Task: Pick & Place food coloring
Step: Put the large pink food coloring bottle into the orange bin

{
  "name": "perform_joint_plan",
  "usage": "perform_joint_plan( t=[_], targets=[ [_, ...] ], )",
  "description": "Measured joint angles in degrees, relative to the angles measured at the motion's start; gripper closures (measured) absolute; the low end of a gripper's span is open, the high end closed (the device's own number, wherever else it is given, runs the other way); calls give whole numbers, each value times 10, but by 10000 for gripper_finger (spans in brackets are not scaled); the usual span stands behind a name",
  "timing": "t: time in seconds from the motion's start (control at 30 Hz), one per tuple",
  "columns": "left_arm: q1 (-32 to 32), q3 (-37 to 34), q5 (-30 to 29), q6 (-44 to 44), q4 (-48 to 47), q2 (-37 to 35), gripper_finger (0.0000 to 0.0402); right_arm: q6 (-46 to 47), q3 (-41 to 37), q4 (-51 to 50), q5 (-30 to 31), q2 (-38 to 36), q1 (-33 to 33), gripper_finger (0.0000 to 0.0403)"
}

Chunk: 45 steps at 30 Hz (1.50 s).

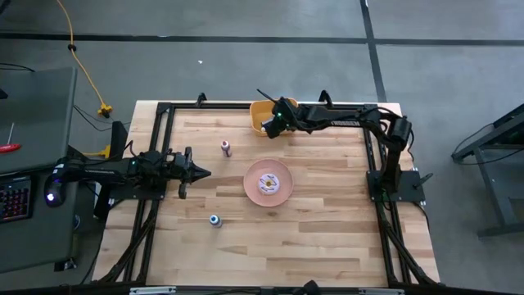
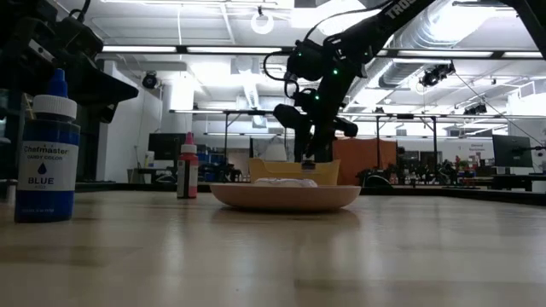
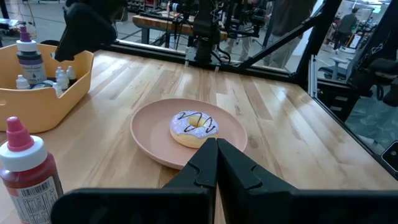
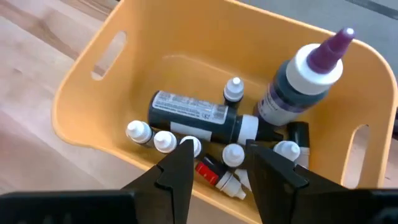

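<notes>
Right gripper [image 4: 219, 167] is held parted, empty, above orange bin [image 4: 87, 99] | food coloring bottles [image 4: 233, 155] lie just beneath its fingertips | left gripper [image 3: 216, 163] closed, idle.

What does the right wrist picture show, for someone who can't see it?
The right claw hangs open over an orange bin full of food coloring: a big purple-tipped bottle upright, a dark bottle lying down, and tiny white-capped bottles around them.

Dark arms, green light beside right pincer [image 1: 268, 124].
</notes>
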Motion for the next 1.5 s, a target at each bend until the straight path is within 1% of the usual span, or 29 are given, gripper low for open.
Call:
perform_joint_plan(
  t=[0.17,0.33,0.43,0.57,0.67,0.77,1.0,1.17,1.3,1.4,1.5],
  targets=[
    [0,0,0,0,0,0,401,-5,15,-1,-3,0,5,267],
    [0,0,0,0,0,0,401,-70,64,-4,-37,0,13,267],
    [0,0,0,0,0,0,401,-139,107,-11,-93,0,21,267],
    [0,0,0,0,0,0,401,-214,169,-39,-183,0,34,267],
    [0,0,0,0,0,0,401,-261,224,-86,-244,8,42,267],
    [0,0,0,0,0,0,401,-300,288,-152,-274,29,51,267],
    [0,0,0,0,0,0,401,-371,437,-273,-288,103,66,267],
    [0,0,0,0,0,0,401,-428,503,-299,-294,159,79,263],
    [0,0,0,0,0,0,401,-444,511,-289,-296,189,87,237],
    [0,0,0,0,0,0,401,-448,494,-255,-295,201,92,211],
    [0,0,0,0,0,0,401,-441,465,-209,-272,203,96,188]
  ],
)
